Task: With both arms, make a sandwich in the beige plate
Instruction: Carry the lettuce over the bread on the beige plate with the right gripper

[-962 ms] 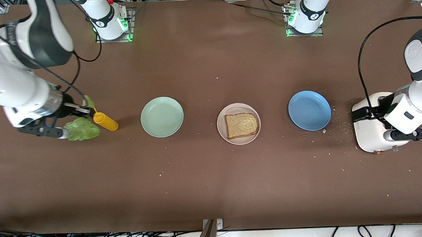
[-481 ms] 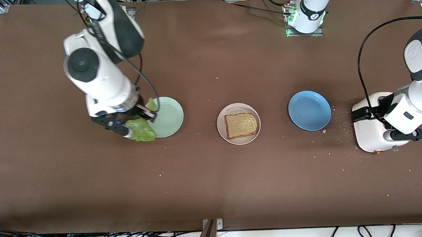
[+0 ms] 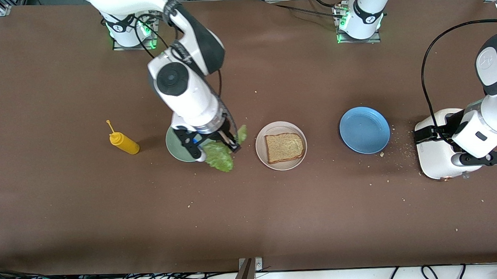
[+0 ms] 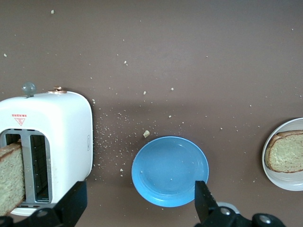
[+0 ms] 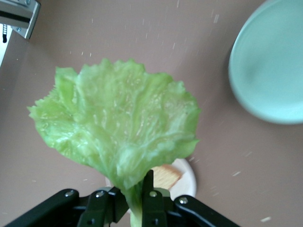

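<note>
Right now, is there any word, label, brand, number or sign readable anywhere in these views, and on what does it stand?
No text can be read.
White two-slot toaster: a small red warning triangle with a line of red print above it, too small to read.
Toaster's side: a small oval mark, unreadable.
Left arm's white base and right arm's white base: round emblems, no legible lettering.
</note>
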Available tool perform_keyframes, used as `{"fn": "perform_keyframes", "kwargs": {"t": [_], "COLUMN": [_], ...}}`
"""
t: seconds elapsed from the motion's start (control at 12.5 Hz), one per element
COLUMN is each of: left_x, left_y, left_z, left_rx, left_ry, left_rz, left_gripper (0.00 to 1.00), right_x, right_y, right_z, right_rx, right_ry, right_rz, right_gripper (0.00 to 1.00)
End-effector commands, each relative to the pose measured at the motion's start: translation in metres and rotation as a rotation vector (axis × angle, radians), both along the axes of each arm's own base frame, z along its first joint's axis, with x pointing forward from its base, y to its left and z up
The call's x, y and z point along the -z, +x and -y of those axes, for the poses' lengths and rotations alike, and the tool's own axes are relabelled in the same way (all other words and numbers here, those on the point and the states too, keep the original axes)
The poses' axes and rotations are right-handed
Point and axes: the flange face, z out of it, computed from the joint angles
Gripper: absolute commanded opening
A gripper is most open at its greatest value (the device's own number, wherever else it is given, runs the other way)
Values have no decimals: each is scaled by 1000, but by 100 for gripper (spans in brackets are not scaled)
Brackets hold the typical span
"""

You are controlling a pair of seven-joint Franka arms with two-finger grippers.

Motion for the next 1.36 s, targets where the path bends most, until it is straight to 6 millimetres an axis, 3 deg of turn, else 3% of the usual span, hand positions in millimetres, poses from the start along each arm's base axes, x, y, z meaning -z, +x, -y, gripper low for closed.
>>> {"fn": "perform_keyframes", "kwargs": {"t": [0.0,0.48,0.72,1.04,1.28], "left_x": [-3,0,2,4,20], "left_y": [-2,-2,-2,-3,-11], "left_z": [0,0,-3,-44,-83], "left_rx": [3,3,-1,-42,-10], "left_ry": [39,40,42,43,102], "left_rz": [-4,-8,-11,-17,-60], "left_gripper": [100,100,100,100,100], "right_x": [24,66,97,150,172], "right_y": [4,-3,-18,-33,-39], "right_z": [-45,-88,-109,-118,-113], "right_rx": [169,510,536,531,541], "right_ry": [108,413,437,380,343], "right_rz": [-3,-81,-112,-152,-188], "right_gripper": [0,0,0,0,0]}}
